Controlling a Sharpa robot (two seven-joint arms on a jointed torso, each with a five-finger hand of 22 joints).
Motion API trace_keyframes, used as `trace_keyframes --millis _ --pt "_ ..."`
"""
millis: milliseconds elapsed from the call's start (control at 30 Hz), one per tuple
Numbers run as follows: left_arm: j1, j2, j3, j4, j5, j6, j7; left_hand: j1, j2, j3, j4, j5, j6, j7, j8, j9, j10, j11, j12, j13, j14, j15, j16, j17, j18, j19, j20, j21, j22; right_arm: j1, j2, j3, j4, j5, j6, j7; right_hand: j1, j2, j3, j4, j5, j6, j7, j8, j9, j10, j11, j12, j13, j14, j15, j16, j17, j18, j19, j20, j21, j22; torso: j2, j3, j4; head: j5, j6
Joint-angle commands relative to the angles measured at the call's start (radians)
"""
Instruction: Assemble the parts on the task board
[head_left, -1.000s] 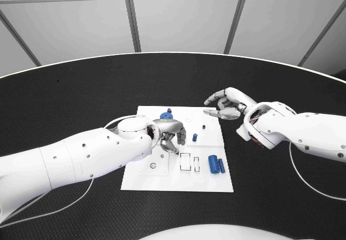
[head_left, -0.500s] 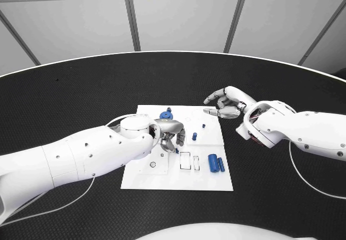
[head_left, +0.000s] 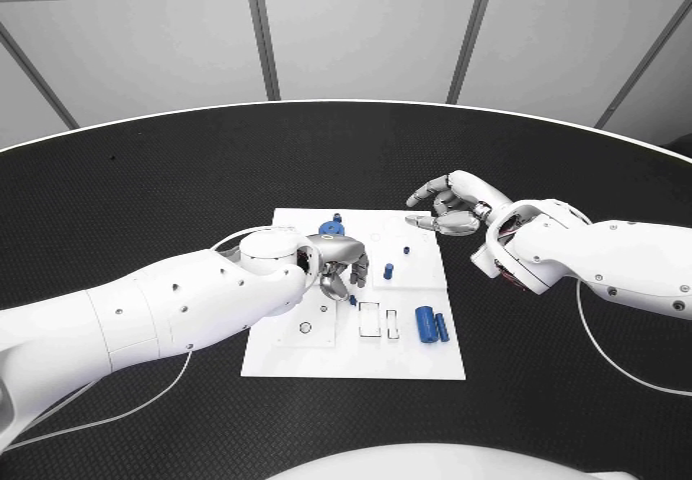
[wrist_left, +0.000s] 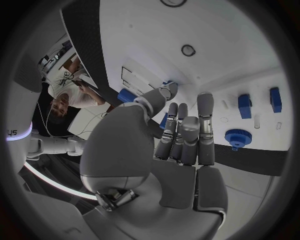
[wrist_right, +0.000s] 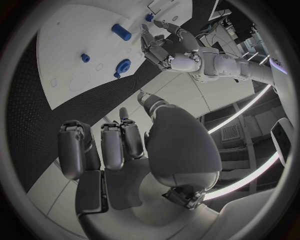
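Note:
The white task board lies mid-table. My left hand hovers over its middle with fingers curled downward, and a small blue part lies on the board below thumb and fingertips. My right hand sits curled over the black table by the board's far right corner, with nothing in it. On the board are a blue gear, a blue peg, a smaller blue stub and two blue cylinders lying side by side.
Two rectangular slots and a ring-shaped socket mark the board's near half. Black table surrounds the board. My left forearm covers the board's left edge.

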Motion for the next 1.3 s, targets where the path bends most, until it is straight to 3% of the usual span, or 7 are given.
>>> trace_keyframes --millis 33,333,433,733,1300 --pt "-0.001 0.003 -0.001 -0.006 -0.002 0.002 0.002 -0.005 0.008 0.002 -0.007 -0.003 -0.002 0.003 -0.006 -0.001 -0.009 0.001 0.007 0.002 0.009 0.002 0.007 0.008 0.013 0.001 -0.002 0.007 0.000 0.000 0.000 0.000 0.000 0.000 0.000 0.000 0.009 -0.001 0.007 0.001 0.004 0.005 -0.001 0.003 -0.001 0.004 0.000 0.005 0.078 0.059 -0.007 0.000 0.073 0.016 0.051 -0.006 -0.002 0.166 0.000 -0.0002 0.0002 -0.002 -0.003" --pt "-0.003 0.004 -0.027 -0.009 -0.015 0.009 0.006 -0.007 0.009 0.002 -0.007 -0.004 0.002 0.002 -0.004 0.000 -0.013 0.001 0.011 0.003 0.007 0.002 0.008 0.002 0.014 -0.001 -0.003 0.005 -0.003 0.000 0.000 0.000 0.000 0.000 0.001 0.000 0.009 -0.001 0.007 0.001 0.004 0.005 -0.001 0.003 -0.001 0.004 0.000 0.005 0.078 0.059 -0.007 0.000 0.073 0.016 0.051 -0.006 -0.002 0.166 0.000 0.0001 -0.0001 -0.003 -0.007" --pt "-0.003 0.005 -0.030 -0.009 -0.017 0.011 0.007 -0.008 0.009 0.002 -0.007 -0.004 0.003 0.002 -0.004 0.000 -0.014 0.001 0.013 0.004 0.007 0.002 0.009 0.002 0.014 -0.002 -0.002 0.005 -0.004 0.000 0.000 0.000 0.000 0.000 0.001 0.000 0.009 -0.001 0.007 0.001 0.004 0.005 -0.001 0.003 -0.001 0.004 0.000 0.005 0.078 0.059 -0.007 0.000 0.073 0.016 0.051 -0.006 -0.002 0.166 -0.001 -0.0004 0.0010 -0.004 -0.008" --pt "-0.004 0.007 -0.033 -0.014 -0.018 0.009 0.003 -0.011 0.009 0.001 -0.005 -0.005 0.004 0.002 -0.004 0.000 -0.015 0.001 0.016 0.004 0.009 0.002 0.010 0.005 0.013 0.000 -0.002 0.007 -0.001 0.000 0.002 0.000 -0.001 0.000 0.001 0.000 0.007 0.000 0.010 0.002 0.004 0.007 -0.001 0.005 -0.002 0.005 0.001 0.007 0.080 0.059 -0.007 0.001 0.073 0.015 0.051 -0.006 -0.002 0.167 -0.002 0.0004 0.0006 -0.004 -0.009" --pt "-0.005 0.015 -0.033 -0.014 -0.019 0.006 -0.001 -0.029 0.030 0.009 0.011 -0.006 0.024 -0.001 0.003 0.004 -0.015 -0.003 0.038 0.007 0.017 -0.001 0.019 0.008 0.009 0.014 -0.004 0.021 0.016 0.000 0.001 0.000 -0.001 0.000 0.001 0.000 0.006 0.000 0.011 0.003 0.004 0.008 -0.001 0.005 -0.002 0.005 0.001 0.007 0.080 0.059 -0.007 0.000 0.073 0.015 0.052 -0.006 0.000 0.168 -0.001 0.0001 0.0007 -0.005 -0.006"
